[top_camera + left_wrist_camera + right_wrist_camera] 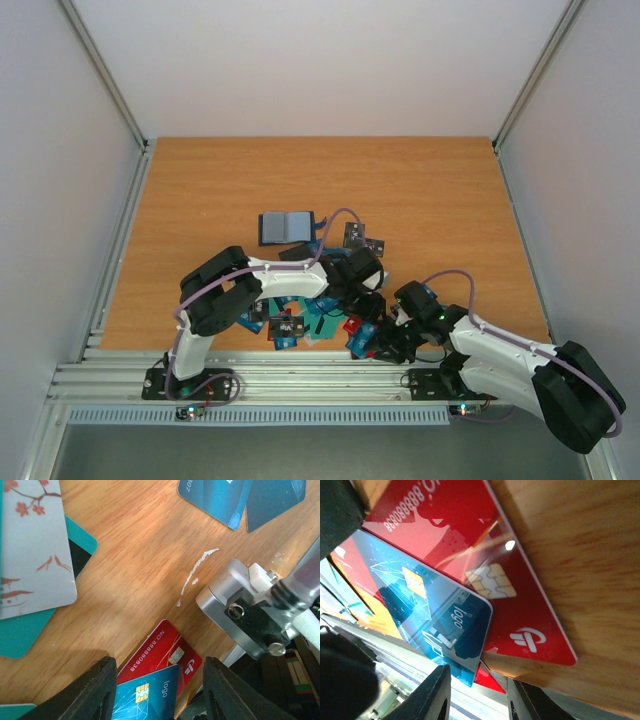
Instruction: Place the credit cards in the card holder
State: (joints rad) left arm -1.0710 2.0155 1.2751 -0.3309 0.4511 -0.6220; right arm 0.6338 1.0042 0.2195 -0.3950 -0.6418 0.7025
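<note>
The card holder [287,227] is lying open in the upper middle of the top view, well apart from the credit cards [305,322] spread near the bottom edge of the table [430,190], where both arms are crowding in.

In the right wrist view, the right fingers [432,695] are standing narrowly apart at the bottom of the frame, straddling the corner of a blue card [447,612] that is overlapping a red card [530,595]. I cannot tell whether they are pinching it. In the left wrist view, the left fingers [95,690] are standing about half open over the same two cards.

The main risk seems to be the stack. With the blue card resting on the red one, a pinch may be catching both or sliding the blue one off sideways. A corner grip is also weak, so the card may be twisting out on the way to the holder. The cards are sitting near the table edge, so a push could be sending one off. With both arms working the same spot, they may be bumping each other.
</note>
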